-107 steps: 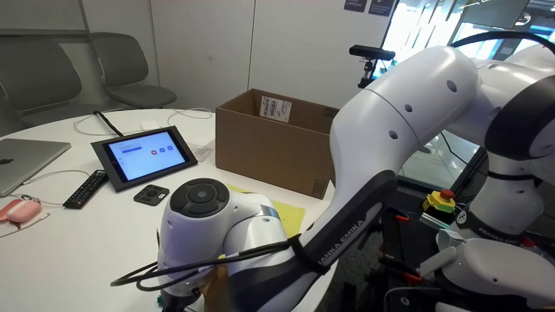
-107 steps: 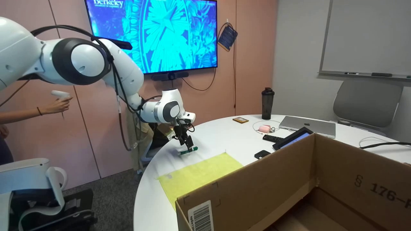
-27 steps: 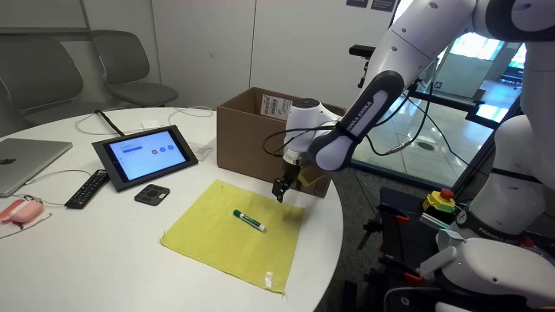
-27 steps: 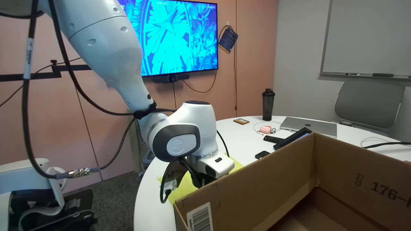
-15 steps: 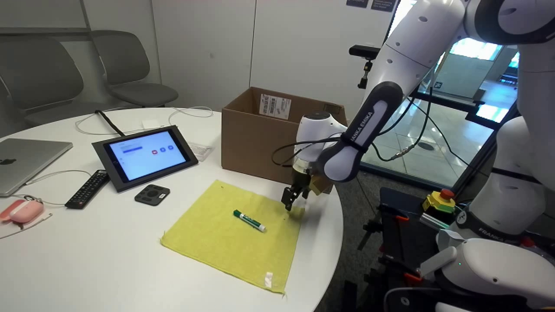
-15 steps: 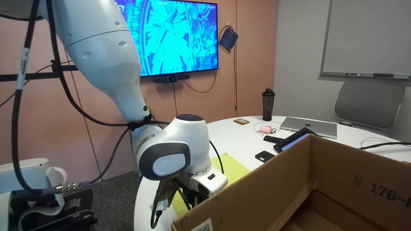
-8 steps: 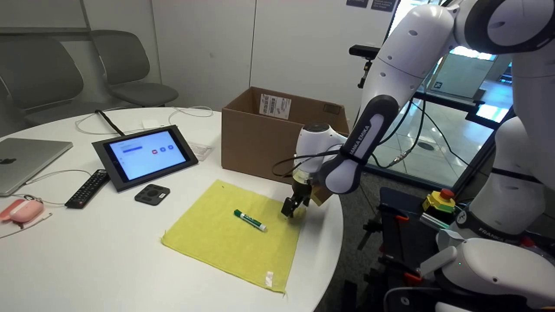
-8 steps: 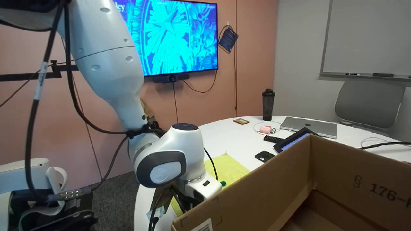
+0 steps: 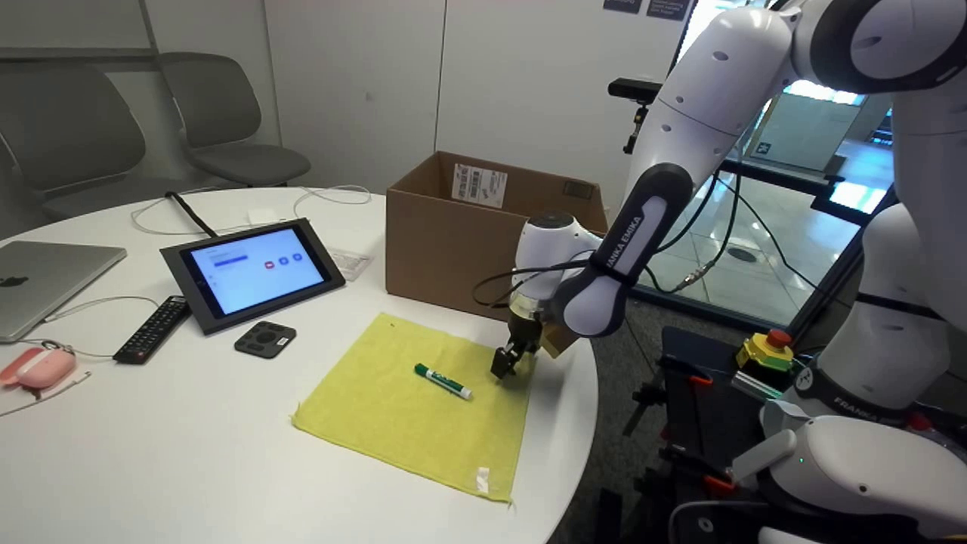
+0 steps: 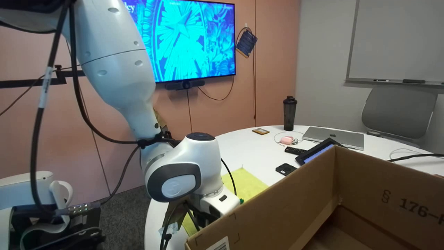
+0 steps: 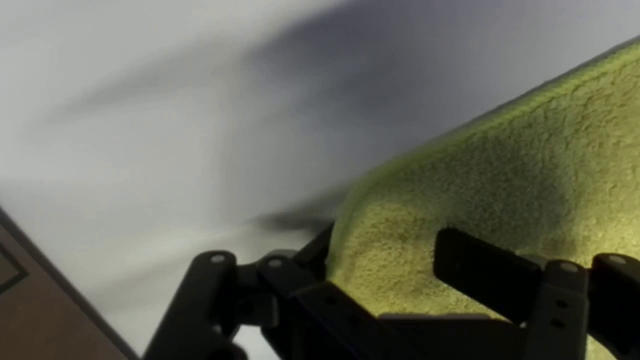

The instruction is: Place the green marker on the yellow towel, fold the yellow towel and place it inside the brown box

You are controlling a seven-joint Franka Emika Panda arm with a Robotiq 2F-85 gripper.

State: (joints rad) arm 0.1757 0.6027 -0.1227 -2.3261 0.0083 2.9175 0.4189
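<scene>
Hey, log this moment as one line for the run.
green marker: lying on yellow towel | fold: not yet done | brown box: open-topped, towel outside it | gripper: open, at a towel corner

White table [image 9: 189, 453], spread yellow towel [image 9: 408, 423], brown box [image 9: 453, 253], tilted tablet [image 9: 253, 272], 1 remote [image 9: 152, 329], laptop [image 9: 51, 281], pink case [image 9: 45, 369], dark bottle [image 10: 289, 114]

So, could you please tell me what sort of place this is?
Most likely an office meeting room: there is a wall screen, a whiteboard, and a rounded white table with grey chairs beside it.
</scene>
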